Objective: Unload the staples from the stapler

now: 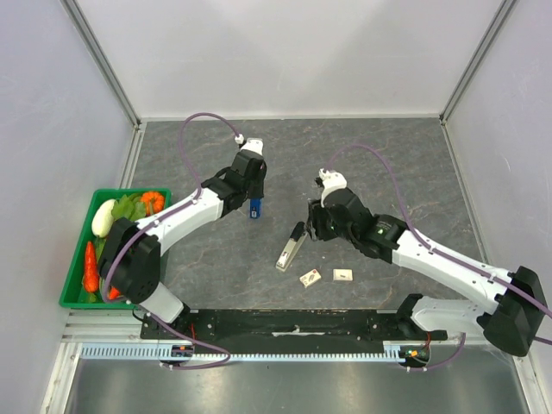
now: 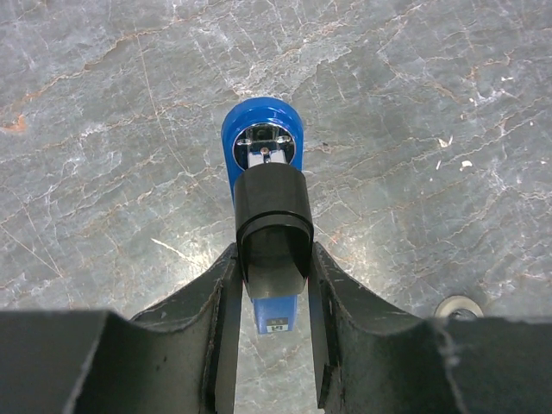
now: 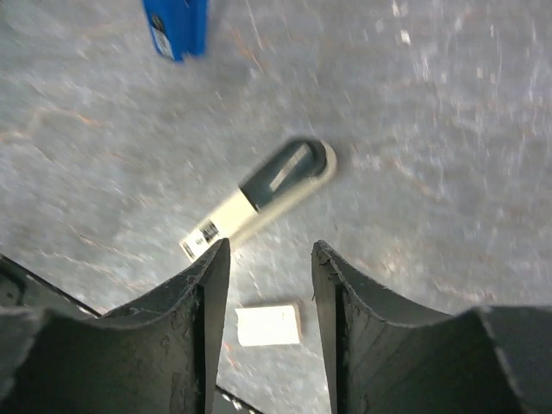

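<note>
The slim grey metal stapler lies free at seven o'clock of the half-open, empty right claw. The left claw squeezes a blue plastic stapler.

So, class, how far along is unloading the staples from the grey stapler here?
Done: nothing visibly; no loose staples identifiable. In hand: right gripper hangs open above the grey stapler, which lies ungripped; left gripper grips the blue stapler. Left: opening the grey one and removing its staples.
</note>
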